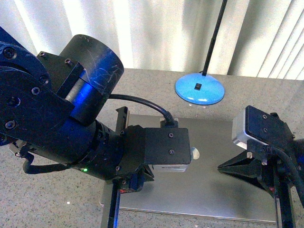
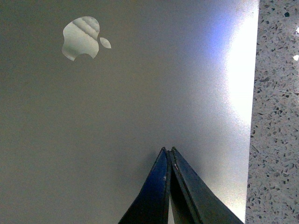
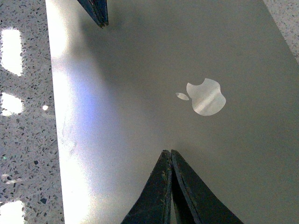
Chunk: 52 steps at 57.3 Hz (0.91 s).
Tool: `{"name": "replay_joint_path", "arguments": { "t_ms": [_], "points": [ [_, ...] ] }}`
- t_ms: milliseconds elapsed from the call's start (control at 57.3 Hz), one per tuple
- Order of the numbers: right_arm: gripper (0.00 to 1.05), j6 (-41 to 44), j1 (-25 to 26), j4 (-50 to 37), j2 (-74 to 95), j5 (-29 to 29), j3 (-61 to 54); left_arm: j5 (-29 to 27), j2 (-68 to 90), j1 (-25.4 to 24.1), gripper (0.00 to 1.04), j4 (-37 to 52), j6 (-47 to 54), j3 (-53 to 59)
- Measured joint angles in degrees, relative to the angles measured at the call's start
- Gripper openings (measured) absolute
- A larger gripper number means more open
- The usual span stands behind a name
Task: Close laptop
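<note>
The laptop [image 1: 209,185] lies shut on the speckled table, its grey lid flat and facing up. The shiny apple logo shows in the left wrist view [image 2: 81,38] and in the right wrist view [image 3: 205,97]. My left gripper [image 1: 123,112] is shut and empty over the lid's left side; its tips [image 2: 168,150] are close above the lid [image 2: 140,102]. My right gripper [image 1: 221,167] is shut and empty over the lid's right part, its tips [image 3: 168,152] just above the lid [image 3: 140,70]. The left gripper's tip also shows in the right wrist view [image 3: 97,11].
A blue lamp base [image 1: 199,89] with a black pole [image 1: 214,33] stands just behind the laptop. A pale curtain [image 1: 156,28] hangs at the back. Speckled tabletop [image 2: 275,116] borders the lid's edge, also in the right wrist view [image 3: 25,140].
</note>
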<state>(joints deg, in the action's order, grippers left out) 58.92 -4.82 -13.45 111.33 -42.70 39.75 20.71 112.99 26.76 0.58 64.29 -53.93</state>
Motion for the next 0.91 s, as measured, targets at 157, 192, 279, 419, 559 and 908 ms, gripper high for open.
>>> {"name": "replay_joint_path", "arguments": {
  "t_ms": [157, 192, 279, 419, 559, 908],
  "points": [
    [0.03, 0.04, 0.11, 1.81, -1.09, 0.22, 0.02, -0.20, -0.63, -0.13, 0.04, -1.03, -0.04, -0.35],
    [0.03, 0.04, 0.15, 2.03, -1.49, 0.20, 0.04, -0.22, -1.03, -0.24, 0.04, -1.25, -0.09, -0.52],
    [0.03, -0.13, 0.42, 2.21, -3.21, 0.13, 0.22, -0.13, -2.51, -0.79, 0.04, -1.75, -0.42, -1.27],
    [0.03, -1.22, 1.40, 2.47, -7.37, 0.15, 1.55, 0.20, -5.95, -2.05, 0.04, -2.01, -1.62, -2.95],
    [0.03, -3.96, 2.56, -1.20, -11.43, 0.90, 2.69, 0.33, -10.73, -4.66, 0.04, 0.66, -4.39, -4.44],
    [0.03, -22.60, 5.86, -38.03, -18.29, 22.36, 1.77, -0.57, -31.50, -16.41, 0.04, 20.81, -20.52, 5.60]
  ]
}}
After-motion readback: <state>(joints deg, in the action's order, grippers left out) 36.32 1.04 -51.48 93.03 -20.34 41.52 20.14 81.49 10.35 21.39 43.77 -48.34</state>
